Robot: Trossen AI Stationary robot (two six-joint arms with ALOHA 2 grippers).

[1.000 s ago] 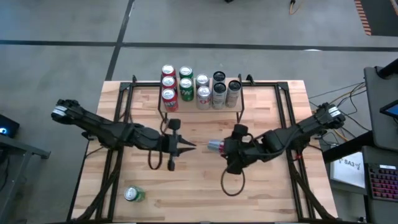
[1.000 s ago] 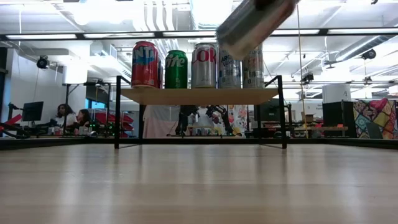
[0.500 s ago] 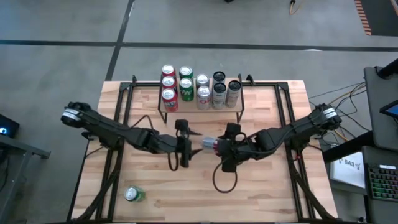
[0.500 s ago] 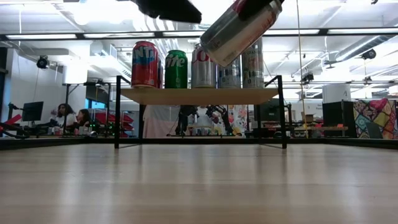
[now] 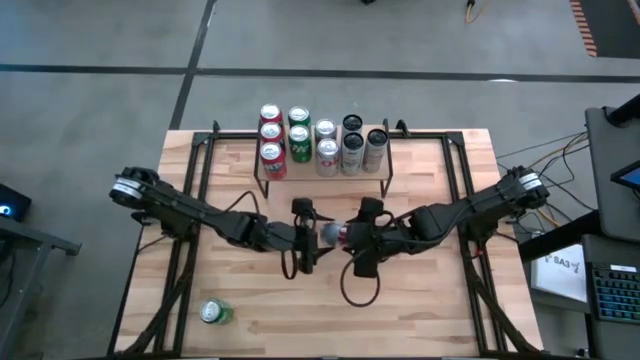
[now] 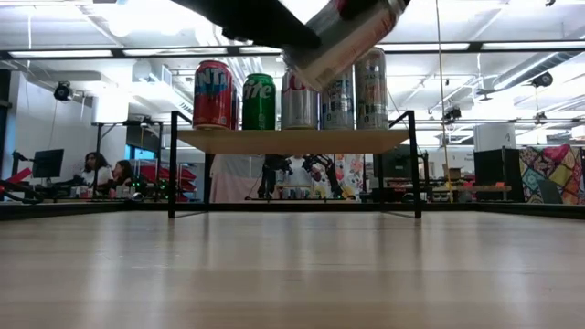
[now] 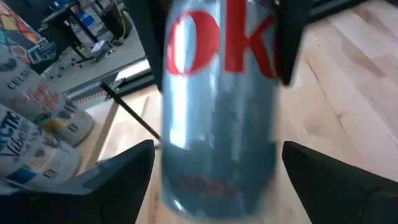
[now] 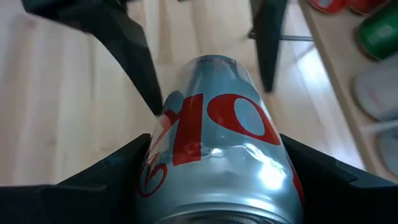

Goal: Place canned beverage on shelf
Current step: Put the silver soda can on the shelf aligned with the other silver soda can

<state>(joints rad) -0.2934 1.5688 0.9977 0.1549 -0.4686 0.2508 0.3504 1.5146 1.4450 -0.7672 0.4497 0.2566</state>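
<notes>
While the right gripper (image 5: 345,237) pinched the slippery, easily dented Diet Coke can (image 8: 214,146) by its sides, the left gripper (image 5: 312,236) was spread around it.

A silver can (image 5: 331,234) with red lettering hangs tilted above the table's middle, clear of the wood. The shelf (image 5: 320,165), a light-wood board on thin black legs, stands at the table's far edge, carrying upright cans.

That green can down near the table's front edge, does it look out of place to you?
Yes. The green can stands alone on the table, far from the shelf where other cans stand upright.
</notes>
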